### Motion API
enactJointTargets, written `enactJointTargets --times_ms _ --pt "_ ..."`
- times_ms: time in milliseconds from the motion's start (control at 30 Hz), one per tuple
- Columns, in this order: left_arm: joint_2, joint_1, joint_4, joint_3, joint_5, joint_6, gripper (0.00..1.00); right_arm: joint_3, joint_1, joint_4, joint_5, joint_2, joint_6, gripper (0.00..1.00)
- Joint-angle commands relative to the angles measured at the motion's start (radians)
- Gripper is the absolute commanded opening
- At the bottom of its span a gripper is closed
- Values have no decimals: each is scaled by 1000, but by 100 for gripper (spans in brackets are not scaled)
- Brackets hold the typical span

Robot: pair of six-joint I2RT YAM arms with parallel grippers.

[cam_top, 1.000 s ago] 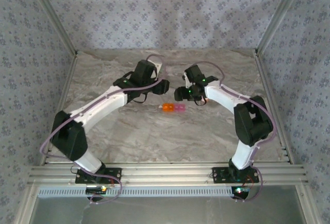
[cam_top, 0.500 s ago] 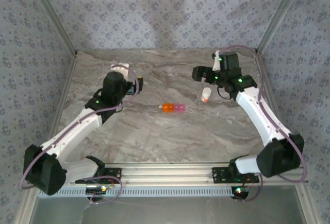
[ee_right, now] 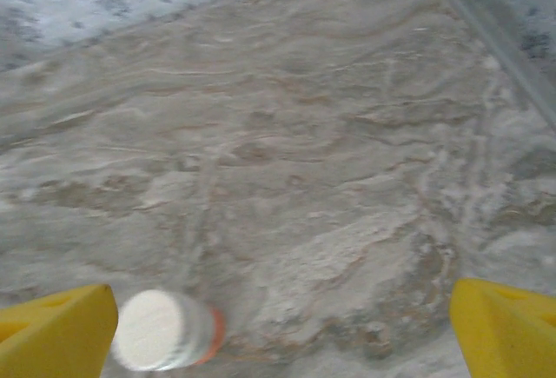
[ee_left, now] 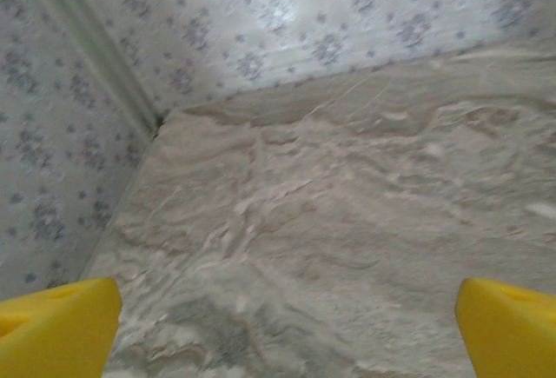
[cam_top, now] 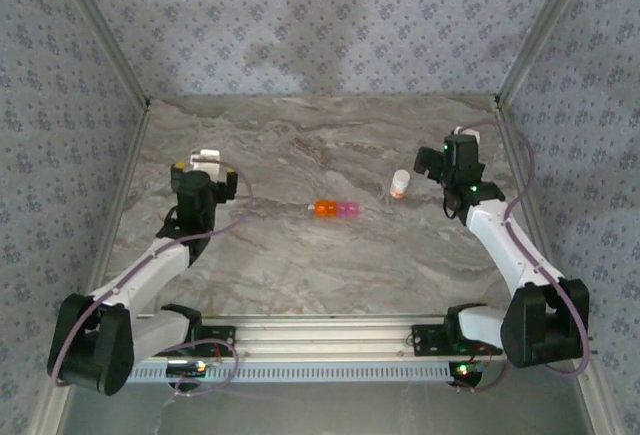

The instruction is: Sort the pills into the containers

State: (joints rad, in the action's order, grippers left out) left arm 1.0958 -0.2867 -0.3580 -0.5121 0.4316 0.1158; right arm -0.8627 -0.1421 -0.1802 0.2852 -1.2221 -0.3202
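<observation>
A two-armed robot is working over a marbled grey table [cam_top: 300,265] boxed in by walls with a small floral pattern. At far left, the left gripper [cam_top: 205,167] is hovering over the table's left side, well apart from everything else. Its wrist camera is showing the left gripper [ee_left: 282,330] with its yellow fingertips [ee_left: 56,326] spread wide at the bottom corners and nothing but bare table between them, so it is released and carrying nothing. Near the middle of the table, the containers [cam_top: 336,209] are lying flat, the orange compartment on the left joined to the pink one on the right. They are sitting roughly midway between the arms, probably so that either one can reach them. No pills are showing clearly at this size, so it cannot be told whether any are inside. Just right of the containers, a small white bottle [cam_top: 400,184] with an orange-red band is standing upright, apart from them. Farther right, the right gripper [cam_top: 448,155] is hanging near the bottle without touching it. Its wrist camera is looking down on the bottle's [ee_right: 165,330] white top, beside the left fingertip and outside the gap of the right gripper [ee_right: 282,330], which is likewise wide apart and empty. Both arms appear to be standing clear, leaving the centre open.
</observation>
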Motion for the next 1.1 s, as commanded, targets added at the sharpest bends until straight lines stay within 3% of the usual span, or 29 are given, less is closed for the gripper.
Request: enactJointTargets --times_ms 0,167,333,433,567,633,733,767,833,1067 --pt "18 38 -142 45 4 6 98 70 32 199 135 4 60 100" --pt "124 92 -265 133 -17 -6 98 135 80 270 184 -67 90 100" --pt "244 129 -428 181 -62 -25 98 234 95 478 216 -174 172 100" --pt "265 186 -507 203 -159 -76 98 315 96 674 189 -226 245 99" --pt "307 257 -597 236 -292 -120 98 477 104 1017 64 -264 317 99" --pt "345 277 -623 234 -355 -121 98 506 110 1009 -9 -244 305 100" --pt "439 285 -684 214 -433 -101 98 577 138 1220 -57 -308 307 100" --pt "436 288 -618 185 -450 -95 98 599 146 1297 -54 -340 303 100" --pt "436 300 -517 132 -509 -84 98 558 171 1123 -97 -285 278 100" --pt "442 342 -453 95 -518 -135 98 500 161 1060 -107 -305 303 100"
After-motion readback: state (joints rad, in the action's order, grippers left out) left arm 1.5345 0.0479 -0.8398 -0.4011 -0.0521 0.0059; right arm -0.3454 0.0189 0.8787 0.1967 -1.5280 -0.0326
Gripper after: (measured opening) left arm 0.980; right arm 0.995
